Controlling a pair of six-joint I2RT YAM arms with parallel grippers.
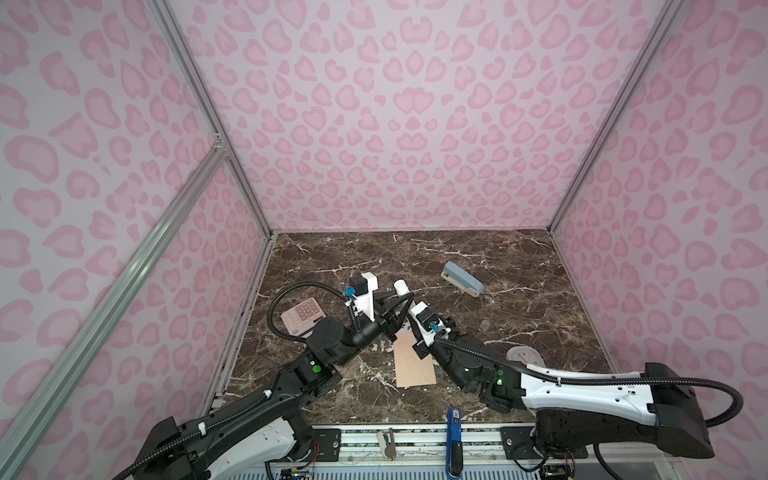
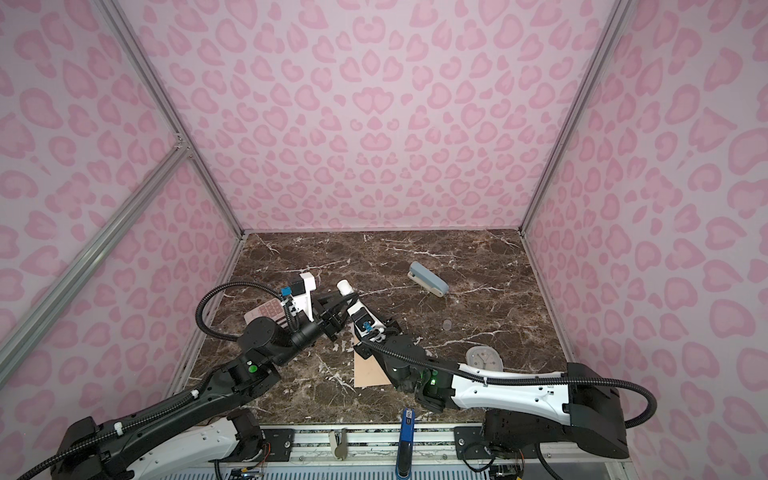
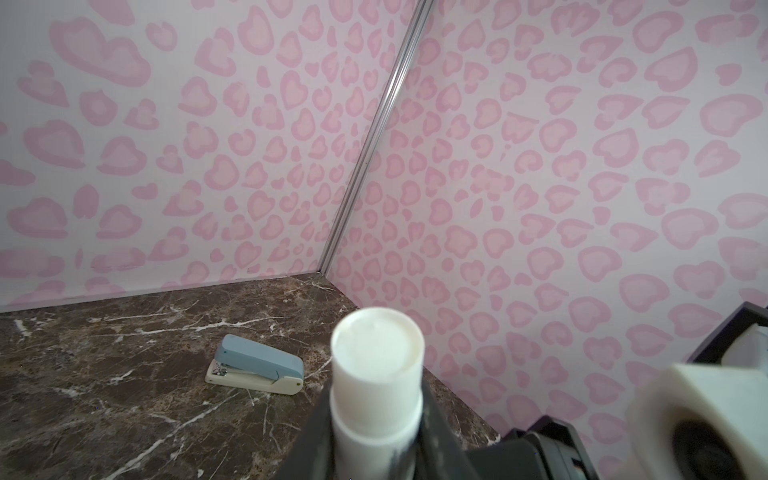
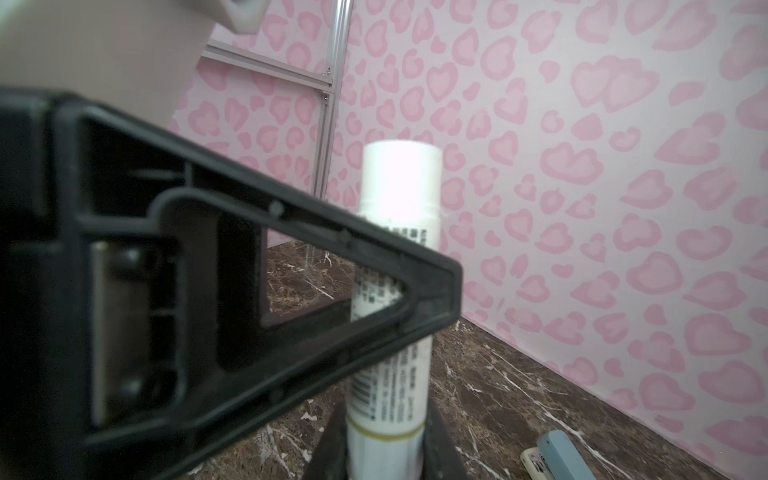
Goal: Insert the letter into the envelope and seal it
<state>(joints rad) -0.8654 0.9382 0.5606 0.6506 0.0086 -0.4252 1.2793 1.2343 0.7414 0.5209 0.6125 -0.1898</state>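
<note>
**Both arms on one glue stick, envelope lying underneath**

Far left on the worktop (image 1: 415,257) there's a pink calculator (image 1: 297,318), half buried under the left arm (image 1: 324,345) and its cable loop.

Next over, the left gripper (image 3: 376,415) has its jaws clenched around a white glue stick (image 1: 402,286) just below the cap. The stick is up off the worktop, with the cap end tilted toward the back. The right gripper (image 4: 384,449) has its jaws clamped on the base end of that same stick, so both arms meet in one knot. One of the left jaws cuts straight across the right wrist view and blocks a big chunk of it.

Just in front of that knot, the envelope (image 1: 413,361) lies flat on the worktop, peach side up, near the front edge. The right arm (image 1: 582,382) covers its far right corner. I can't tell if the flap is stuck down, and I can't spot the letter in any view.

Moving right:
- a blue-grey stapler (image 1: 463,278) sits toward the back, well apart from everything
- a small clear round thing (image 1: 484,324) is out on its own
- a round clock-looking disc (image 1: 524,357) is tucked right beside the right arm
</note>
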